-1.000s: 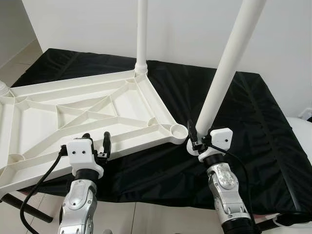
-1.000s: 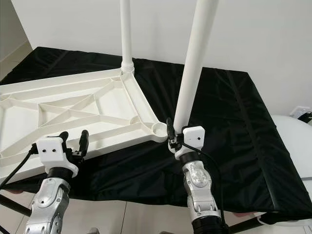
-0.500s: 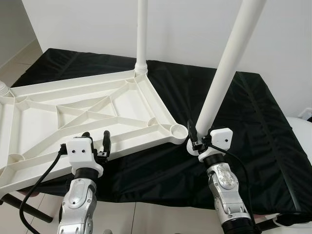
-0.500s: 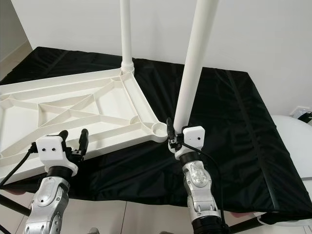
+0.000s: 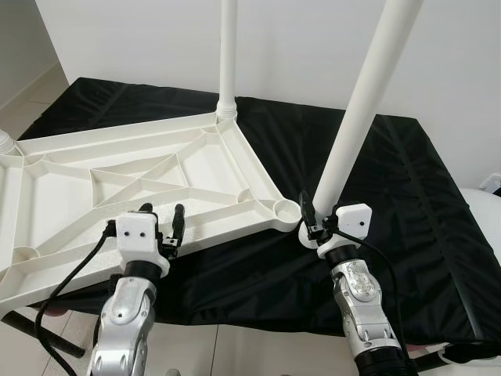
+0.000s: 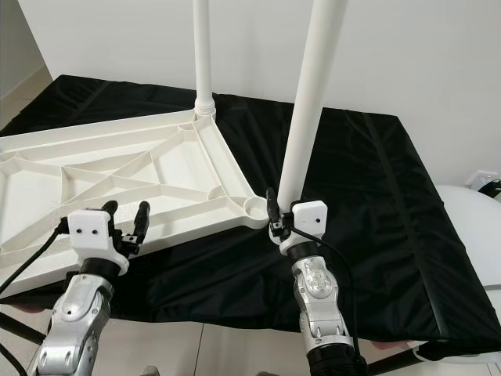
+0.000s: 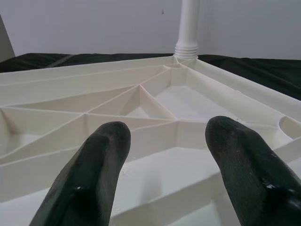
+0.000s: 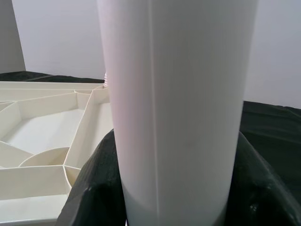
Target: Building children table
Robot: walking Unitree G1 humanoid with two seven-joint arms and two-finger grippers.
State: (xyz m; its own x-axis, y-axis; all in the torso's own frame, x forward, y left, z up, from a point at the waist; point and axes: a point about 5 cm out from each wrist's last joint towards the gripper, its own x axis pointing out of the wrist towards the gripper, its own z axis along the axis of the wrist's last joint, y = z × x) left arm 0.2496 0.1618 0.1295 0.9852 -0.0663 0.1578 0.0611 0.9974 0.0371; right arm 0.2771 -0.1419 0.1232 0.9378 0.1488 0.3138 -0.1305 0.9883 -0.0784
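Note:
The white tabletop (image 5: 117,176) lies upside down on a black cloth, ribbed underside up. One white leg (image 5: 228,55) stands screwed into its far corner. The round socket (image 5: 288,210) at its near right corner is empty. My right gripper (image 5: 317,225) is shut on a second white leg (image 5: 360,102), held upright and leaning slightly, its lower end just right of that socket. In the right wrist view the leg (image 8: 181,94) sits between the fingers (image 8: 89,197). My left gripper (image 5: 162,213) is open over the tabletop's near edge, with the ribs (image 7: 141,101) showing past its fingers (image 7: 94,165).
The black cloth (image 5: 391,172) covers a wide surface reaching right and back to a white wall. A white rounded object (image 5: 484,215) sits at the far right. Tiled floor and a dark bar (image 5: 43,335) lie at the lower left.
My left gripper has moved only very slightly, its fingers still reaching over the tabletop's near edge. The right gripper and the leg it holds have barely shifted.

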